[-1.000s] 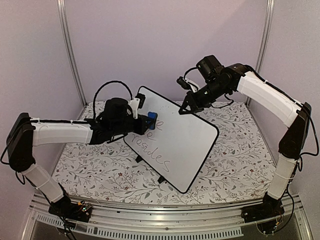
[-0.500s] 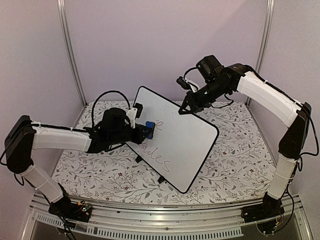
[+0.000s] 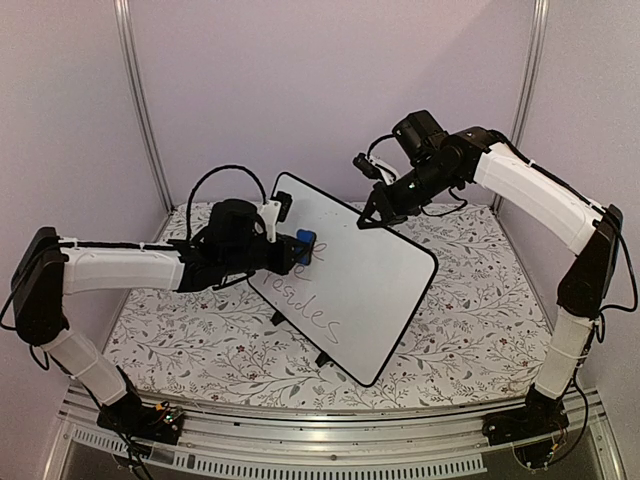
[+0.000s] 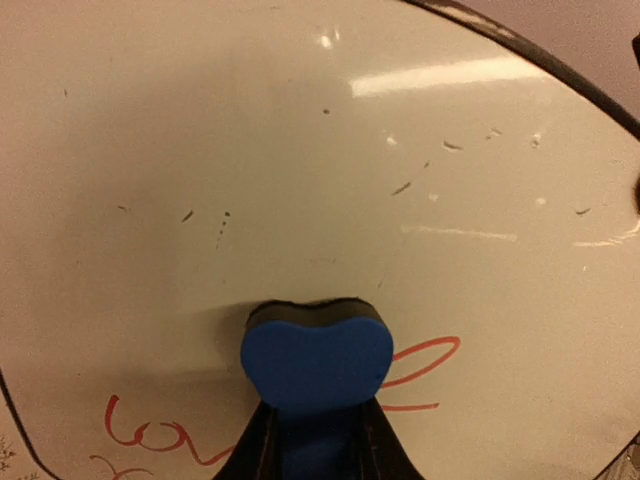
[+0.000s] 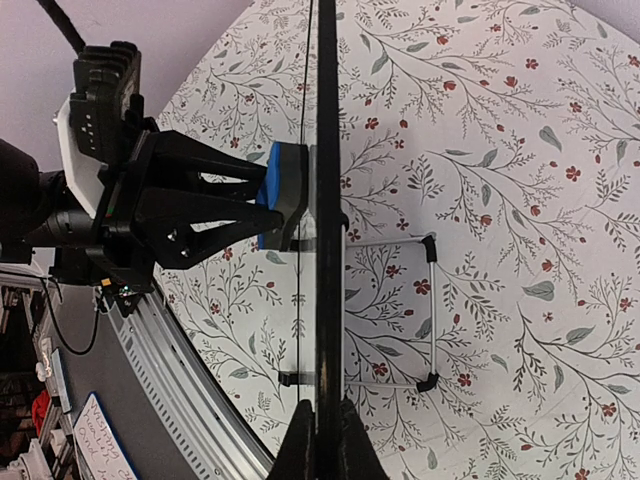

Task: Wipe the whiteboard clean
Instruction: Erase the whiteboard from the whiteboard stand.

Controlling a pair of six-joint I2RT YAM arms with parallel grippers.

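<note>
Between the left jaws: blue eraser (image 4: pixel 315 365), gripped, its pad pressed flat on the whiteboard (image 3: pixel 350 290) beside the handwriting. Right jaws pinch the board's upper edge. The board stands tilted on the floral worktop (image 3: pixel 480 300) beneath them.

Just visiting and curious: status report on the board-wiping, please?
Left gripper shut on blue eraser, pressed to whiteboard. Right gripper pinches board's top edge. Writing remains on lower half. Nothing in the way.
</note>
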